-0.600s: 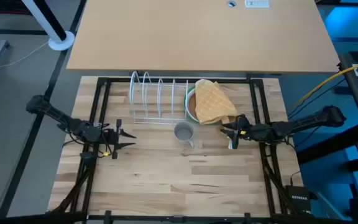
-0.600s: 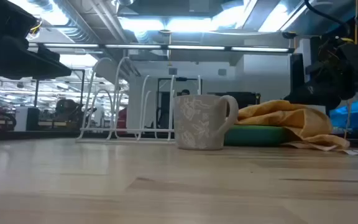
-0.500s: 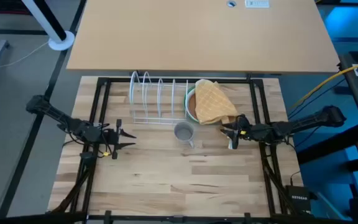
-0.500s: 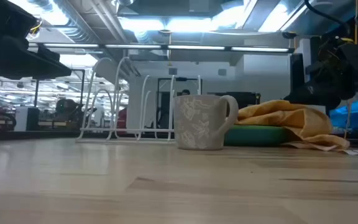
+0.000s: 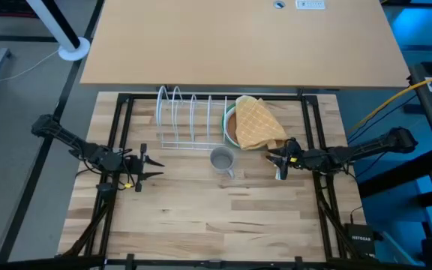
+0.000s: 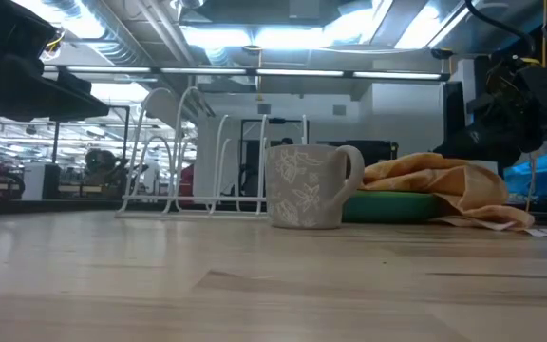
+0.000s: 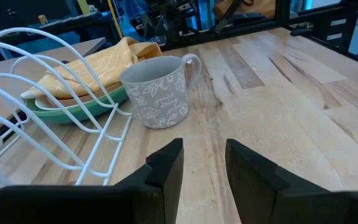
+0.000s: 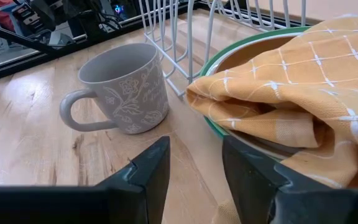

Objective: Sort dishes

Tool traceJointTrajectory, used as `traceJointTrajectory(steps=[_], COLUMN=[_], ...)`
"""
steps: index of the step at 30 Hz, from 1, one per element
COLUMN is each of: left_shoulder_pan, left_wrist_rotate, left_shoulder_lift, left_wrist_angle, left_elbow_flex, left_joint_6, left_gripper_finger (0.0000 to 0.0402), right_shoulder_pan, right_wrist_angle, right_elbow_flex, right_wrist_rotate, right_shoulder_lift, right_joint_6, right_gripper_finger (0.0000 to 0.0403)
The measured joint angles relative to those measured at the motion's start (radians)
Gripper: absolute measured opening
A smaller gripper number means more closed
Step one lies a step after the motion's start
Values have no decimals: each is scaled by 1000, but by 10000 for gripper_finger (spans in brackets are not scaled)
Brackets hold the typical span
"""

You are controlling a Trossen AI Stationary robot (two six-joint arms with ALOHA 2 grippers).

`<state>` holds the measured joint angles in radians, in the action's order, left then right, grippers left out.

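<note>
Two grippers, one stack of dishes, one mug, one rack, one cloth, all on a pale wooden table (image 5: 201,217).

Left gripper (image 5: 153,166): hovers over the table's left half, pointing toward the centre, well apart from the mug; fingers (image 7: 166,168) spread with a clear gap between them, holding nothing.

Right gripper (image 5: 273,161): hovers over the table's right half, just in front of the dishes and near the mug; fingers (image 8: 151,171) spread apart, empty.

Dishes (image 5: 230,127): stacked flat at the back centre-right of the table, directly beside the rack's right end. A green rim (image 8: 222,53) shows on the outside, a brown surface (image 8: 241,59) within it, and in the left wrist view a white rim (image 7: 61,104) lies above the green one. How many plates make up the stack cannot be told, as most of it is covered.

Yellow checked cloth (image 5: 257,124): crumpled over the stack, covering most of it and spilling off its right and front edges onto the table.

White wire rack (image 5: 190,120): stands upright to the left of the dishes, slots empty.

Grey mug (image 5: 221,160): floral pattern, upright, in front of the gap between rack and dishes, between the two grippers, touching neither dishes nor rack.
</note>
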<state>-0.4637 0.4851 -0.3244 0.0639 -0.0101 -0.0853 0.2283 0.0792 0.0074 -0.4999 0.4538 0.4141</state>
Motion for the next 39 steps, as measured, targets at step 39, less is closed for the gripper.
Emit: traceJointTrajectory(steps=[39], left_shoulder_pan=[0], left_wrist_rotate=[0], left_shoulder_lift=[0], left_wrist_angle=[0], left_elbow_flex=[0], left_joint_6=[0], left_gripper_finger=[113], right_shoulder_pan=[0], right_wrist_angle=[450], right_elbow_flex=[1], right_wrist_rotate=[-52], right_shoulder_lift=[0], right_joint_6=[0], right_gripper_finger=[151])
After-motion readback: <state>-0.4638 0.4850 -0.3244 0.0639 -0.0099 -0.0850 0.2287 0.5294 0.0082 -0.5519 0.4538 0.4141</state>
